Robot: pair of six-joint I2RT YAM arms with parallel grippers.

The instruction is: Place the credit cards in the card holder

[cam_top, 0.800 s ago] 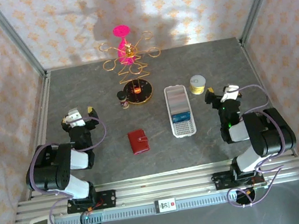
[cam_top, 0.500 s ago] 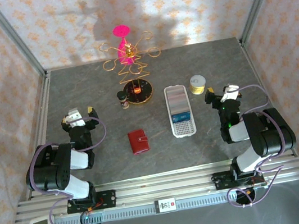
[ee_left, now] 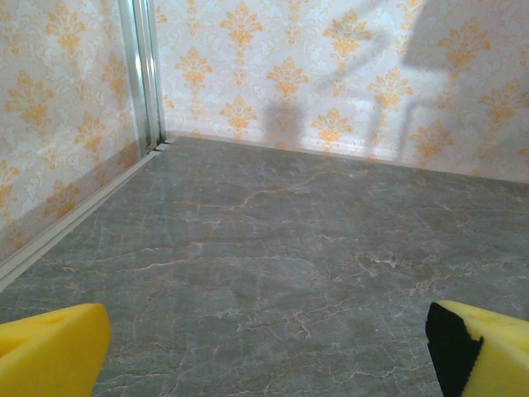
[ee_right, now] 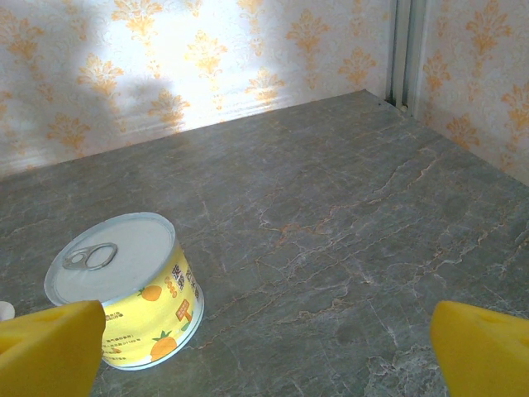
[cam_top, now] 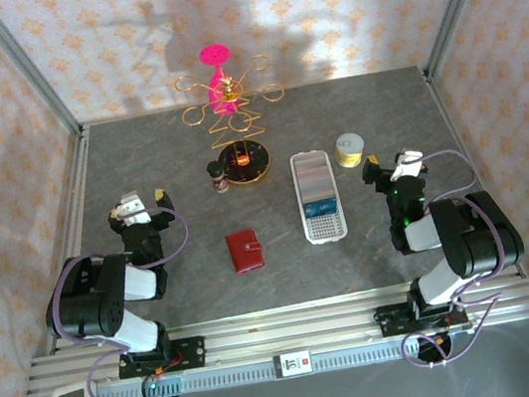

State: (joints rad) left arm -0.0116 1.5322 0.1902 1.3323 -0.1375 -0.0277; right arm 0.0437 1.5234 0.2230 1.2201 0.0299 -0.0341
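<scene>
The left gripper and right gripper are spread wide, empty. The holder is seen right of the left one; a blue card is laid in a tray left of the right one.

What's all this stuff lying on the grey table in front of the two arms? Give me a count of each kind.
Red wallet: 1
White perforated tray: 1
Blue card in the tray: 1 that I can make out
Yellow tin can: 1
Small dark jar: 1
Gold wire stand: 1
Pink goblet hanging on the stand: 1
Total: 7
</scene>
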